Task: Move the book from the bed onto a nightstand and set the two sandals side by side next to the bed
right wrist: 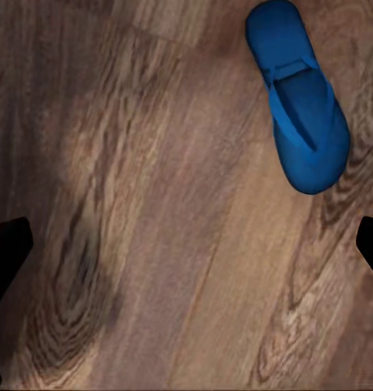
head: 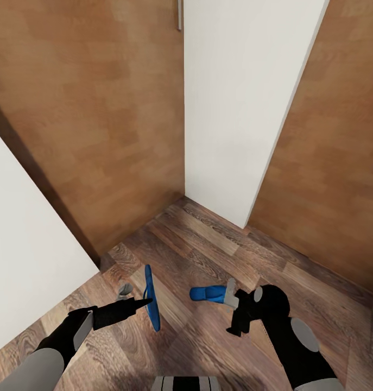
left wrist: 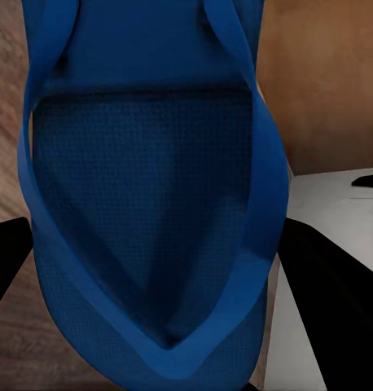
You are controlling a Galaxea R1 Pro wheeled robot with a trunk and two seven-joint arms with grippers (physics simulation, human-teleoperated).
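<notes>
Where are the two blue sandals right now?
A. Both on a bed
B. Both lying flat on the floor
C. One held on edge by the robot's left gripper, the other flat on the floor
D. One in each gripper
C: the left gripper pinches one sandal so it stands on edge, while the other sandal lies flat on the wood floor under the open right gripper, untouched.

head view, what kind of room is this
Probably an indoor corner or hallway of a home: wood-plank floor, white wall, wood-panelled surfaces. One blue sandal is at the left gripper; the other sandal lies on the floor.
</notes>
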